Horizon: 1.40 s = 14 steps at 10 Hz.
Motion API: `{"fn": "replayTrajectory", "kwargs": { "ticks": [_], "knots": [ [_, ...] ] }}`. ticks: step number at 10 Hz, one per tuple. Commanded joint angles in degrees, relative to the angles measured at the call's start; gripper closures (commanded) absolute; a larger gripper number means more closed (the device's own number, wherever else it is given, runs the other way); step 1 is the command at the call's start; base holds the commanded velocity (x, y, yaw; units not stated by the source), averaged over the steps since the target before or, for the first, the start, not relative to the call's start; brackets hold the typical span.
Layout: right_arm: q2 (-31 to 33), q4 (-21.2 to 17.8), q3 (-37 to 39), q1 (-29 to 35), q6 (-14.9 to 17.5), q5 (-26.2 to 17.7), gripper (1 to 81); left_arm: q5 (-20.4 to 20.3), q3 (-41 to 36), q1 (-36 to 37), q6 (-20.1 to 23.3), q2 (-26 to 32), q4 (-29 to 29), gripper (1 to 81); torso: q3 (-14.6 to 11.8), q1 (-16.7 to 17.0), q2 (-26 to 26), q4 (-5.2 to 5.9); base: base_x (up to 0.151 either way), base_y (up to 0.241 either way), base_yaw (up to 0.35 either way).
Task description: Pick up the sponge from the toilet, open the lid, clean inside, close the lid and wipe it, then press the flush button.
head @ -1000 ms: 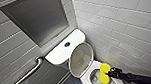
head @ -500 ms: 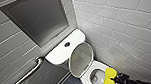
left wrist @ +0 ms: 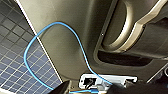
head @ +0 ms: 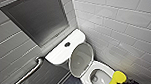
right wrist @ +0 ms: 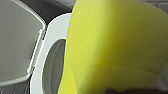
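The white toilet [head: 57,55] stands against the tiled wall. Its lid [head: 81,59] is raised and leans back against the tank, so the bowl [head: 100,76] lies open. The dark flush button [head: 67,44] sits in the middle of the tank top. My right gripper [head: 124,82] is shut on the yellow sponge [head: 117,79] and holds it over the bowl's near right rim. In the right wrist view the sponge [right wrist: 112,50] looms large beside the seat ring [right wrist: 53,35] and the raised lid [right wrist: 17,40]. The left wrist view holds none of the task's things.
A steel grab bar [head: 25,75] runs along the wall left of the toilet, under a large steel panel [head: 37,19]. A white tiled wall [head: 120,25] stands close on the toilet's right. In the left wrist view a blue cable [left wrist: 75,37] loops over my body above dark floor tiles [left wrist: 15,50].
My right gripper has drawn the sponge back from over the bowl toward the near right rim. The toilet and raised lid have not moved.
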State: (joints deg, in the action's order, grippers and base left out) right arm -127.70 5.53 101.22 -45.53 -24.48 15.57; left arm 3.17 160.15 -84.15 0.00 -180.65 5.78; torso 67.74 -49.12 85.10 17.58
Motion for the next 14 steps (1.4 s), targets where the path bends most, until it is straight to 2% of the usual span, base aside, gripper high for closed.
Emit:
{"fn": "replayTrajectory", "kwargs": {
  "ticks": [1,4,7,9,12,14],
  "knots": [
    [7.7,-2.6,-5.2,-3.0,-0.4,2.2,81.1,5.2,0.1,-1.7,0.3,0.3,0.0,1.0,0.0,0.0,0.0,0.0,0.0,0.0,0.0],
    [8.2,-3.3,-5.4,-11.7,-0.3,9.8,81.1,5.2,-0.4,-1.6,0.3,0.2,0.0,1.0,0.0,0.0,0.0,0.0,0.0,0.0,0.0],
    [8.0,-3.2,-6.5,-14.8,0.1,12.8,81.1,5.1,-0.4,-1.6,0.3,0.2,0.0,1.0,0.0,0.0,0.0,0.0,0.0,0.0,0.0],
    [10.7,-2.6,-10.3,-10.1,0.4,10.9,81.1,5.1,-0.6,-1.6,0.3,0.2,0.0,1.0,0.0,0.0,0.0,0.0,0.0,0.0,0.0],
    [13.8,-2.5,-15.8,-2.8,0.4,4.0,81.1,5.0,-0.7,-1.5,0.3,0.2,0.0,1.0,0.0,0.0,0.0,0.0,0.0,0.0,0.0],
    [12.6,-2.6,-15.7,1.9,0.4,-1.4,81.1,4.9,-0.7,-1.5,0.3,0.1,0.0,1.0,0.0,0.0,0.0,0.0,0.0,0.0,0.0]
  ]
}}
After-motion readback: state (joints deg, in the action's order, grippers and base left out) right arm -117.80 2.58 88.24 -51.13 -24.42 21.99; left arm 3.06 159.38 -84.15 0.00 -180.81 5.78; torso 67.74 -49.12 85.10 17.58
